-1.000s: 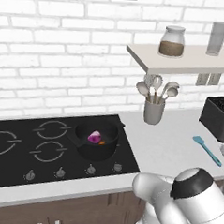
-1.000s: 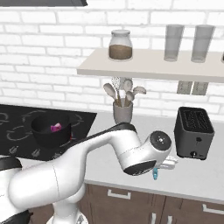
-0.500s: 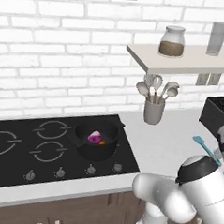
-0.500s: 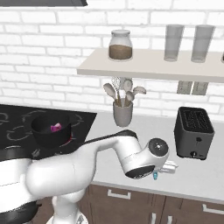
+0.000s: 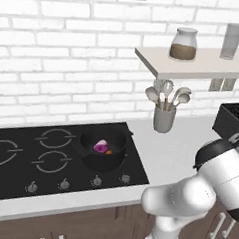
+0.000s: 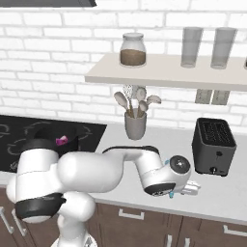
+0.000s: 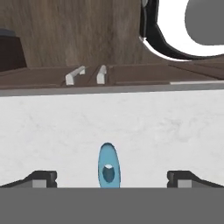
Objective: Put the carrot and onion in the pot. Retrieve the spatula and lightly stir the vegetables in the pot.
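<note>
The black pot [image 5: 102, 151] sits on the front right burner of the cooktop, with the purple onion [image 5: 100, 146] and the orange carrot [image 5: 108, 152] inside it. The onion [image 6: 61, 141] also shows in the pot [image 6: 54, 138] from the right base view. On the white counter right of the cooktop lies the light-blue spatula [image 7: 107, 166], its rounded handle end with a hole pointing up the hand view. My gripper [image 7: 111, 178] hangs low over it, open, one fingertip [image 7: 43, 178] on each side and well apart from it. A teal bit of the spatula [image 6: 170, 195] peeks from under the hand.
A grey utensil cup [image 5: 164, 119] with spoons stands at the back of the counter. A black toaster [image 6: 214, 147] stands right of the hand. A shelf [image 6: 164, 77] above holds a jar [image 6: 132, 50] and glasses. The counter's front edge and cabinet handles [image 7: 85, 75] lie close ahead.
The arm has swung right and down over the counter. In the left base view it now covers the spatula. The jaws have stayed open.
</note>
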Controlling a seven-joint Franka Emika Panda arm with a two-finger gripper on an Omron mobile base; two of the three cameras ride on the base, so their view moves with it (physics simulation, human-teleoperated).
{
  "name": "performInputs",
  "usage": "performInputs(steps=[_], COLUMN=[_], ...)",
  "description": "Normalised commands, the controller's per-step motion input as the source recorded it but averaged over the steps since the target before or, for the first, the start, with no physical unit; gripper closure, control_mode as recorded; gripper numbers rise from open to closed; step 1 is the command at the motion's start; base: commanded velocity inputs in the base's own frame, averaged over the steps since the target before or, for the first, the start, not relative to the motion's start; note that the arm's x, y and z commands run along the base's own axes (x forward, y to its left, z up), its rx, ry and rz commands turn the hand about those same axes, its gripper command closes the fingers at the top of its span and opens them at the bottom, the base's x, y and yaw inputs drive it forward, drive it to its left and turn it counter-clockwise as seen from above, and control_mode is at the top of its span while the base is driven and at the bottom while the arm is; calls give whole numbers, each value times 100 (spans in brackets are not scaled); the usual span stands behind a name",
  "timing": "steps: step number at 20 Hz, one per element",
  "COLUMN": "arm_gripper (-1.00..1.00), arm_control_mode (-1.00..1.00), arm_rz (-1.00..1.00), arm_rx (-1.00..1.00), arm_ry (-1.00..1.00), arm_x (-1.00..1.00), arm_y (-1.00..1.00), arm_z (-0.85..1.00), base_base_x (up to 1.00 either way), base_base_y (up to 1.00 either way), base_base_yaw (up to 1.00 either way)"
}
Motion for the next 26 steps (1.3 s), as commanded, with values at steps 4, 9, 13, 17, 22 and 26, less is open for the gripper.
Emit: performInputs(steps=[4, 9, 13, 17, 22, 26], arm_gripper=[-100, -100, -100, -100, -100, -100], arm_control_mode=[-100, -100, -100, -100, -100, -100], arm_rz=[0, 0, 0, 0, 0, 0], arm_rx=[0, 1, 1, 0, 0, 0], arm_ry=[0, 0, 0, 0, 1, 1], arm_x=[0, 10, 20, 33, 25, 16], arm_y=[-3, 0, 0, 0, 0, 0], arm_z=[-31, -18, -14, -13, -25, -36], base_base_x=[0, 0, 0, 0, 0, 0], base_base_y=[0, 0, 0, 0, 0, 0], base_base_yaw=[0, 0, 0, 0, 0, 0])
